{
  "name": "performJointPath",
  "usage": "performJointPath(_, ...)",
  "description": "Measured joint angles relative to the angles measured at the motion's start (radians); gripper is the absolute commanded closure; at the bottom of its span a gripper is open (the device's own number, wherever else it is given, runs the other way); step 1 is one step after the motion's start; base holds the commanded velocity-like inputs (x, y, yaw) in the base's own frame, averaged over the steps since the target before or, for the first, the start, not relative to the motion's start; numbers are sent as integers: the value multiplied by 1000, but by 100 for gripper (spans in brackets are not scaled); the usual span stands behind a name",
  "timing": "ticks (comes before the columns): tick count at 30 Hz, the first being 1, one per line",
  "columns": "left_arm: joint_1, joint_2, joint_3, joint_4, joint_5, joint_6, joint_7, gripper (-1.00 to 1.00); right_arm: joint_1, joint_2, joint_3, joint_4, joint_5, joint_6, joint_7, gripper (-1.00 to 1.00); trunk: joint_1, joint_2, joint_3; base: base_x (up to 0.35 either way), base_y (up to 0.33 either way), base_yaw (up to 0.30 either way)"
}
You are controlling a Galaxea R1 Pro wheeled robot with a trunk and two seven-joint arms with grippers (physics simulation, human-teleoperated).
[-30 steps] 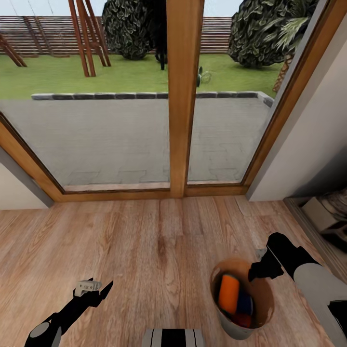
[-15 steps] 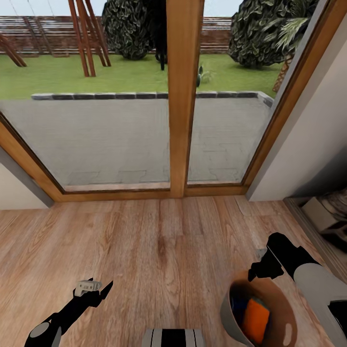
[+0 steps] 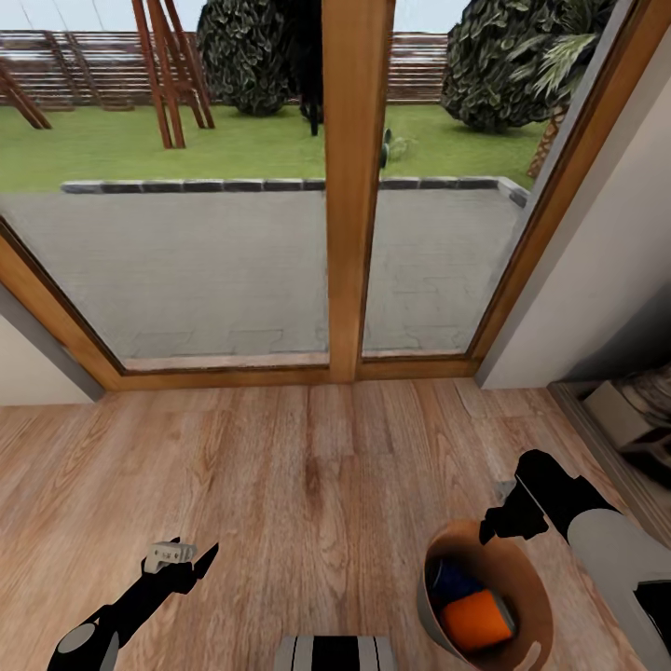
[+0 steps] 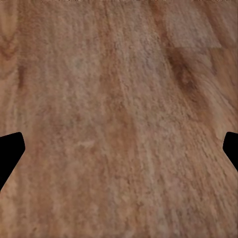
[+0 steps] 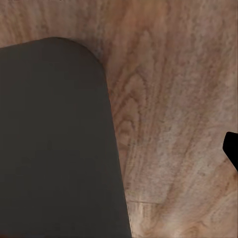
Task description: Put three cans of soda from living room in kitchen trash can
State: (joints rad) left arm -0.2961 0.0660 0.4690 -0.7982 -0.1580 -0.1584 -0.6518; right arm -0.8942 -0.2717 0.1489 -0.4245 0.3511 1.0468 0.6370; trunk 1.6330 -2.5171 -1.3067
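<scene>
At the head view's left, the left tool (image 3: 182, 557) hangs low over the plank floor (image 3: 308, 466), empty; in its wrist view the two dark fingertips (image 4: 10, 151) sit at opposite edges with bare wood between them, so it is spread wide. Straight ahead stand the wood-framed glass doors (image 3: 354, 186), with paving and lawn beyond. Further right, the tash can (image 3: 438, 623) hangs from the right tool, tilted, its coppery inside facing up; an orange can (image 3: 475, 620) and a blue can (image 3: 454, 580) lie within it. The right tool (image 3: 499, 527) holds the bin's far rim; whether it is wide or narrow I cannot tell.
</scene>
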Motion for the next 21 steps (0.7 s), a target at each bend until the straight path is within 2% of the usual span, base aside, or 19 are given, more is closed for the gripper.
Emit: performJointPath(21,0,0,0,1,0,-5,0,-100,1,0,0,-1,1,0,-1,-100,0,0,0,0,0,0)
